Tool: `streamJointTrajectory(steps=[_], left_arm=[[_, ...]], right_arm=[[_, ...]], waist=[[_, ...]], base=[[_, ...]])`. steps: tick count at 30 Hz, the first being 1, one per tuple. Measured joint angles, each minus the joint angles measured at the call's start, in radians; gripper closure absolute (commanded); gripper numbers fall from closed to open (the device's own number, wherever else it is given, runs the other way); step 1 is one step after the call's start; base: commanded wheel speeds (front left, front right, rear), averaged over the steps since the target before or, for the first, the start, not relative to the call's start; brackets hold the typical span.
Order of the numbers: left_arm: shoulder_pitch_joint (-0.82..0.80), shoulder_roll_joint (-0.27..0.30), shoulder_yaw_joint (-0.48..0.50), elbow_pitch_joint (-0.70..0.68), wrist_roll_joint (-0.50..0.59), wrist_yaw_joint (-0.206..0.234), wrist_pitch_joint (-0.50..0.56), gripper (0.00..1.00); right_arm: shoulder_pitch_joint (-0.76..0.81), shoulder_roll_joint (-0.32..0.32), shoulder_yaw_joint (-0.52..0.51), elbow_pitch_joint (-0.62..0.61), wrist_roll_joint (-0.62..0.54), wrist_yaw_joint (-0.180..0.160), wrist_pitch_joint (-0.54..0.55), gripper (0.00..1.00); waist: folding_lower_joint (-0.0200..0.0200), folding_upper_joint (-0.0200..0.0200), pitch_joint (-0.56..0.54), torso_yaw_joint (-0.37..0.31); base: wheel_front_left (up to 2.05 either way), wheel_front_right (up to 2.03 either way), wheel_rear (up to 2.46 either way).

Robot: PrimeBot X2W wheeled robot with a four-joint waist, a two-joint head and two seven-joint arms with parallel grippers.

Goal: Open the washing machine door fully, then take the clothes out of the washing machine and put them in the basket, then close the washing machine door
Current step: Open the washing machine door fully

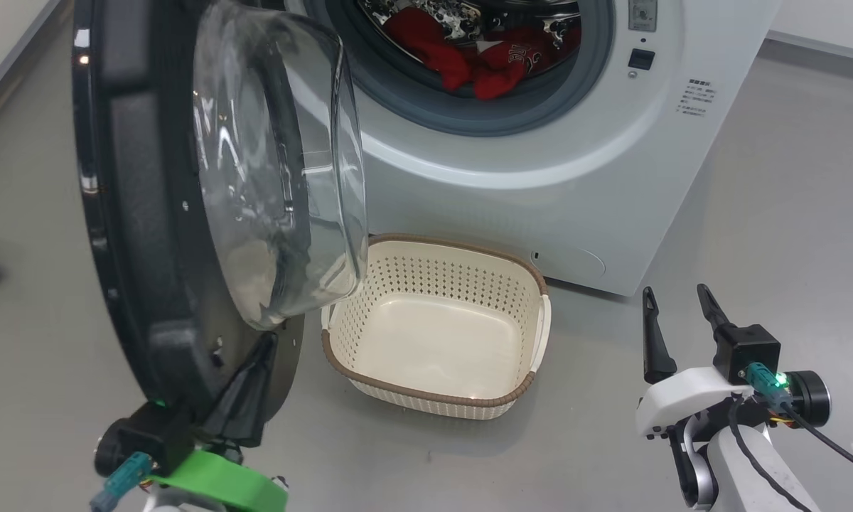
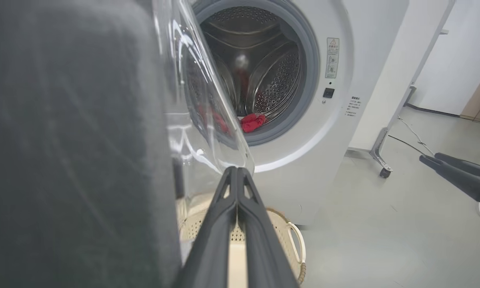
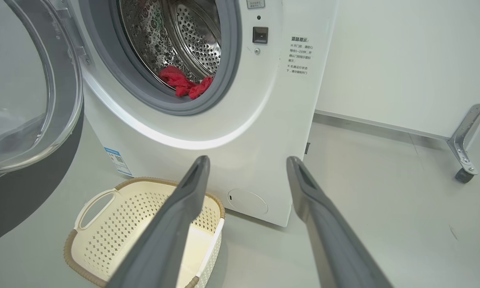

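Before the washer (image 1: 540, 185), the clenched left gripper (image 1: 263, 348) rests against the door (image 1: 135, 213), seemingly swinging it wide; the right gripper (image 1: 675, 299) hangs splayed. Inside the washer lie the clothes (image 1: 490, 64); next, reach in for them.

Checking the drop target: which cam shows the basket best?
Head view: the basket lies nearly whole and empty, one corner behind the door glass. Right wrist view: one jaw of the open right gripper crosses part of it. Left wrist view: the shut left gripper hides most; rim and one handle show.
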Motion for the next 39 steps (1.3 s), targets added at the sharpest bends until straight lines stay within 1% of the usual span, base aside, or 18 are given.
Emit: streamJointTrajectory(steps=[3, 4, 6, 10, 11, 14, 18, 30, 39], left_arm=[[0.005, 0.006, 0.058, 0.006, -0.001, 0.022, 0.0, 1.0], [0.01, 0.006, 0.08, 0.006, -0.002, 0.03, 0.0, 1.0], [0.025, 0.008, 0.114, 0.011, -0.002, 0.045, 0.0, 1.0], [0.034, 0.014, 0.157, 0.024, -0.002, 0.057, 0.0, 1.0], [0.034, 0.014, 0.172, 0.027, -0.002, 0.058, 0.0, 1.0], [0.035, 0.018, 0.231, 0.038, -0.016, 0.08, 0.0, 1.0], [0.03, 0.031, 0.292, 0.058, -0.022, 0.102, 0.0, 1.0], [-0.067, 0.079, 0.445, 0.174, -0.054, 0.137, 0.0, 1.0], [-0.133, 0.141, 0.513, 0.278, -0.053, 0.146, 0.0, 1.0]], right_arm=[[0.0, 0.0, 0.004, 0.003, 0.0, 0.001, 0.0, 0.0], [0.0, 0.001, 0.006, 0.005, 0.0, 0.008, 0.0, 0.0], [0.0, 0.002, 0.008, 0.006, 0.0, 0.009, 0.0, 0.0], [0.0, 0.002, 0.008, 0.009, 0.0, 0.01, 0.0, 0.0], [0.0, 0.002, 0.01, 0.01, 0.0, 0.011, 0.0, 0.0], [-0.001, 0.004, 0.018, 0.01, 0.0, 0.017, 0.0, 0.0], [-0.003, 0.004, 0.018, 0.011, 0.0, 0.018, 0.0, 0.0], [-0.009, 0.004, -0.003, 0.01, 0.0, 0.017, 0.0, 0.0], [-0.019, 0.004, -0.001, 0.013, 0.0, 0.017, 0.0, 0.0]], waist=[[0.0, 0.0, 0.0, 0.013], [0.0, 0.0, 0.0, 0.016], [0.0, 0.0, -0.001, 0.02], [0.0, 0.0, 0.0, 0.022], [0.0, 0.0, 0.0, 0.022], [0.0, 0.0, 0.003, 0.014], [0.0, 0.0, 0.009, 0.001], [0.0, 0.0, 0.033, -0.046], [0.0, 0.0, 0.028, -0.072]], base=[[0.0, 0.0, 0.0], [0.0, 0.0, 0.0], [0.0, 0.0, 0.0], [0.0, 0.0, 0.0], [0.0, 0.0, 0.0], [0.0, 0.0, 0.0], [0.0, 0.0, 0.0], [0.0, 0.0, 0.0], [0.0, 0.0, 0.0]])
